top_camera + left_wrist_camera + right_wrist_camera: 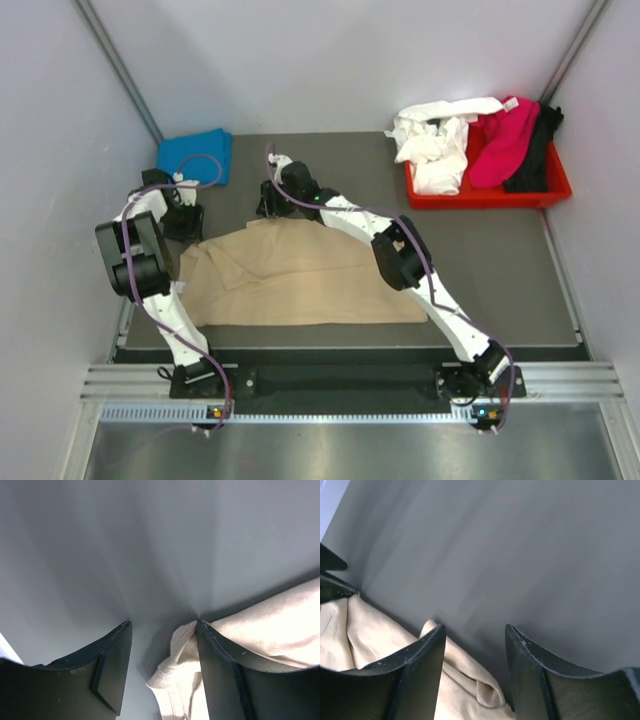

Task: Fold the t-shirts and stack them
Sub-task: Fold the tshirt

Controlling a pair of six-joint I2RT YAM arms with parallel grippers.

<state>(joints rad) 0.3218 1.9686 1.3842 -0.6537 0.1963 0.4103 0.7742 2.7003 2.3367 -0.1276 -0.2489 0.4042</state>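
The tan t-shirt (300, 275) lies spread on the grey table, partly folded. My left gripper (183, 222) is open at its far left corner, with a hemmed edge of the tan cloth (175, 680) between the jaws, against the right one. My right gripper (270, 205) is open at the shirt's far edge, with a tan fold (470, 680) between the jaws. A bright blue t-shirt (195, 155) lies folded at the far left. White (435, 140), magenta (500, 145) and black (535, 150) shirts lie heaped at the far right.
A red plastic tray (480, 192) at the far right holds the heaped shirts. Grey walls close in the table on the left, back and right. The table's near edge runs just beyond the arm bases.
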